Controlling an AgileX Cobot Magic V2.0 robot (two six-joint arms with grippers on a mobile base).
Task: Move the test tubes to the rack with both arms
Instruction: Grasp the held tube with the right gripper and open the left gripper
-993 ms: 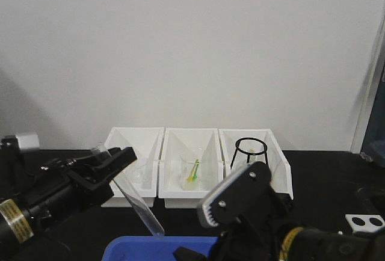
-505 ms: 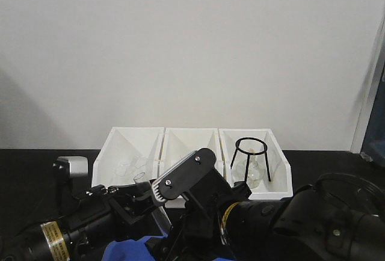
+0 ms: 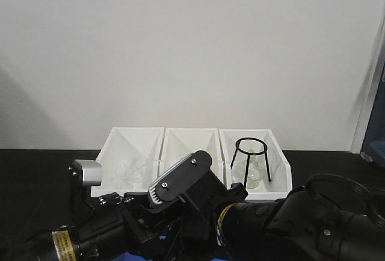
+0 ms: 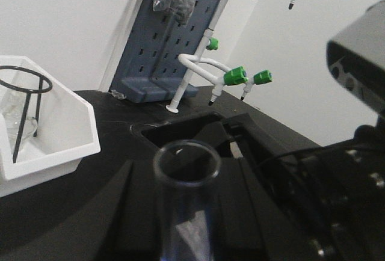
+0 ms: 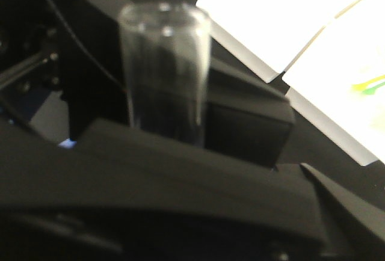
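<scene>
In the left wrist view a clear glass test tube [image 4: 185, 225] stands upright between my left gripper's black fingers [image 4: 120, 213], its open mouth toward the camera. My left gripper [image 4: 189, 201] is shut on it. The right wrist view shows the same tube [image 5: 165, 68] rising behind a dark mass where my right gripper [image 5: 180, 201] sits; its jaws are lost in the dark blur. From the front, the right arm's finned wrist camera lies over the left arm [image 3: 102, 228], and both arms crowd the bottom. The rack is out of view.
Three white bins [image 3: 133, 138] stand in a row by the back wall; the right one holds a black wire tripod [image 3: 251, 153] and a glass flask [image 3: 252, 178]. A blue-grey pegboard [image 4: 162, 44] and a white tap with green knobs [image 4: 237, 76] stand beyond the table.
The left arm has swung toward the middle with the tube. The right arm has moved left over it, hiding the blue tray and the tube from the front.
</scene>
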